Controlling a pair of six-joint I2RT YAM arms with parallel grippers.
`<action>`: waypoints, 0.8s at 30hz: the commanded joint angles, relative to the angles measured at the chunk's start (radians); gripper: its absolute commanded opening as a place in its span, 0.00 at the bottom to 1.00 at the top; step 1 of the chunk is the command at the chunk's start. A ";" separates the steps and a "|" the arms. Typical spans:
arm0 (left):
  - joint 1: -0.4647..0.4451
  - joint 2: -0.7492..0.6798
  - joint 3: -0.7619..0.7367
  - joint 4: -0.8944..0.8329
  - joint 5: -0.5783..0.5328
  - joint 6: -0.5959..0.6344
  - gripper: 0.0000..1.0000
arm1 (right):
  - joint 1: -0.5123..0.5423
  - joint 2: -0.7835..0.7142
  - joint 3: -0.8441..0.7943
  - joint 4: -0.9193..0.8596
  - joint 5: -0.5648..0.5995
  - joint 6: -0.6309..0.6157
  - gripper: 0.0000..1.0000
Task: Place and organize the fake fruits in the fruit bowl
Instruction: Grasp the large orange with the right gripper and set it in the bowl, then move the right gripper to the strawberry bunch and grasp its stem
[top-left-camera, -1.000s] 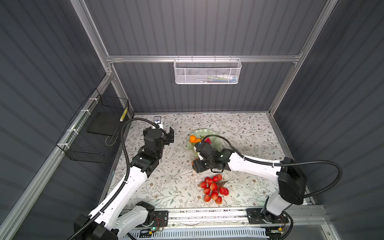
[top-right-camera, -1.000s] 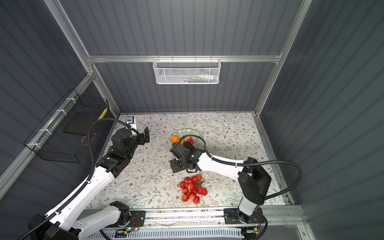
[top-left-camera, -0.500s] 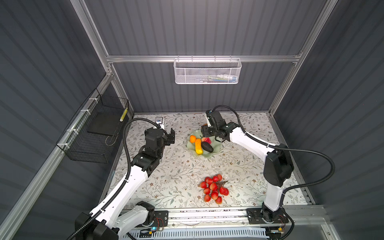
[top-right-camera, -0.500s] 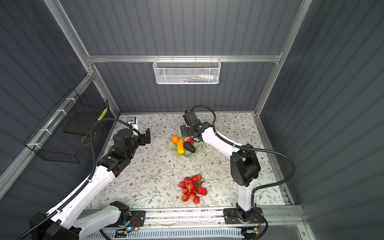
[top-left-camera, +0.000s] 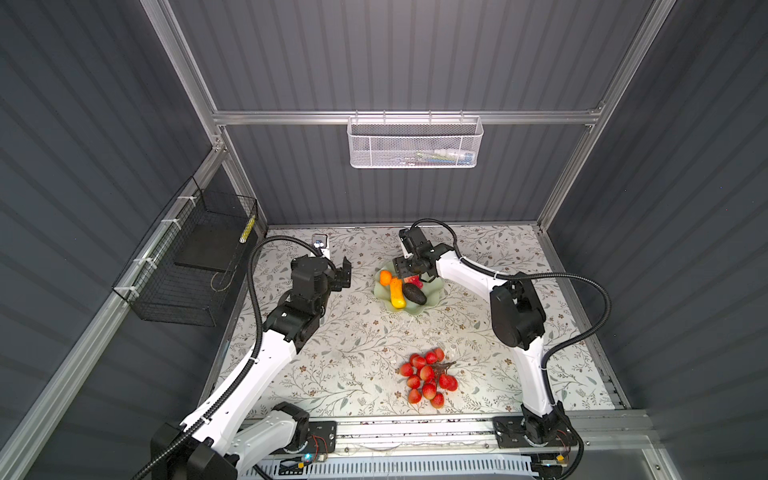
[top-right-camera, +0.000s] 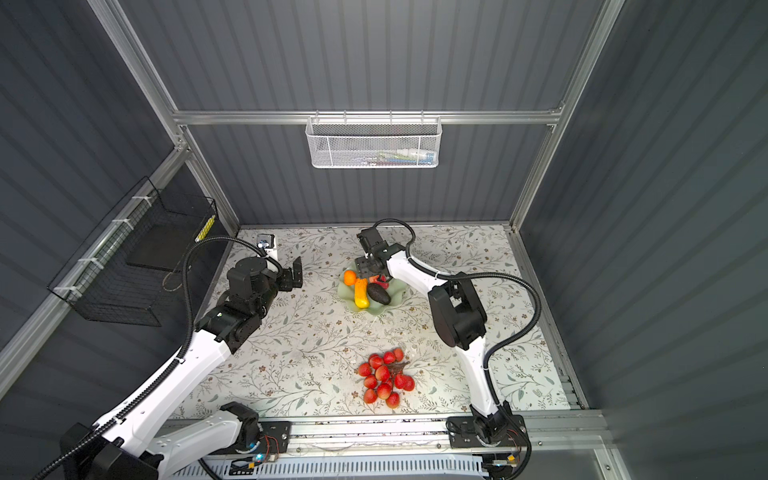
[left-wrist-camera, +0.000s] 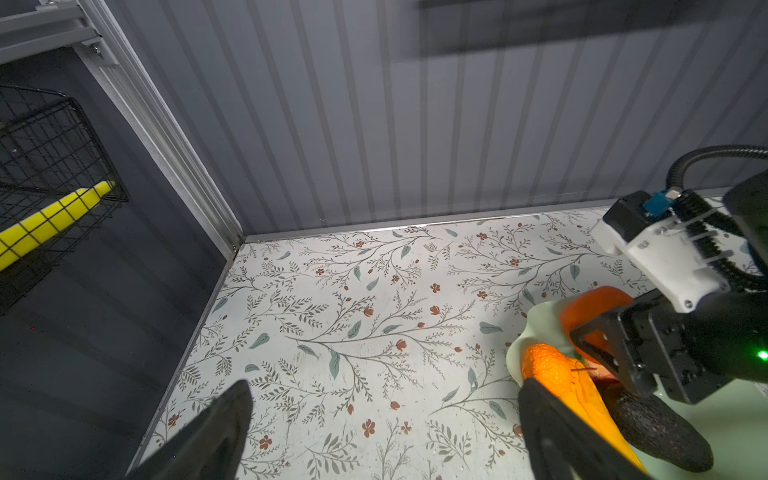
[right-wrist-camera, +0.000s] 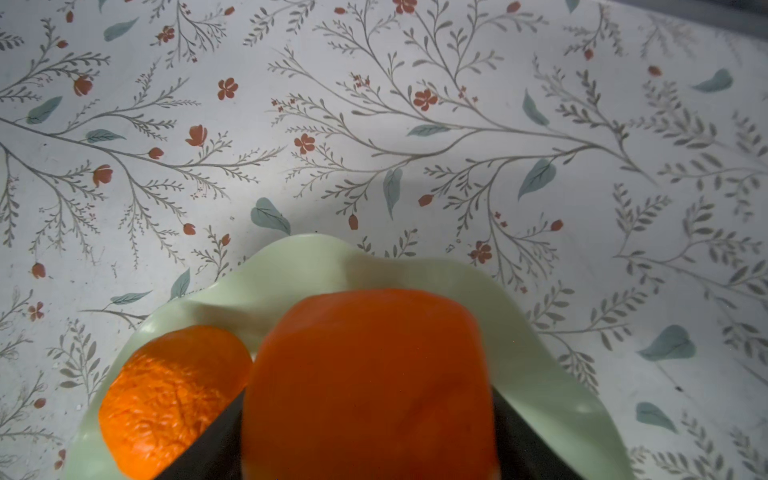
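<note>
The right gripper (top-left-camera: 409, 272) hangs over the bowl's (top-left-camera: 432, 302) 12 o'clock rim, opening around the big orange (right-wrist-camera: 370, 382). Inside lie the small orange (top-left-camera: 385, 277) at 10 o'clock, yellow fruit (top-left-camera: 397, 296) and avocado (top-left-camera: 414, 294). The bunch (top-left-camera: 426, 380) sits at the bowl's 6 o'clock, well apart. The left gripper (top-left-camera: 344, 276), spread wide and empty, hovers at 9 o'clock.

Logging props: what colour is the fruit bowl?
Fruit bowl: pale green, best in right wrist view.
</note>
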 joint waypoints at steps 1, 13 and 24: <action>0.002 0.007 0.017 -0.012 0.011 0.005 1.00 | -0.001 0.009 0.047 -0.039 -0.009 0.001 0.79; 0.003 0.018 0.011 -0.003 0.096 0.006 1.00 | -0.009 -0.435 -0.268 0.060 -0.043 0.070 0.93; 0.003 0.043 0.009 0.002 0.233 0.009 1.00 | -0.013 -1.036 -0.922 -0.003 -0.241 0.179 0.92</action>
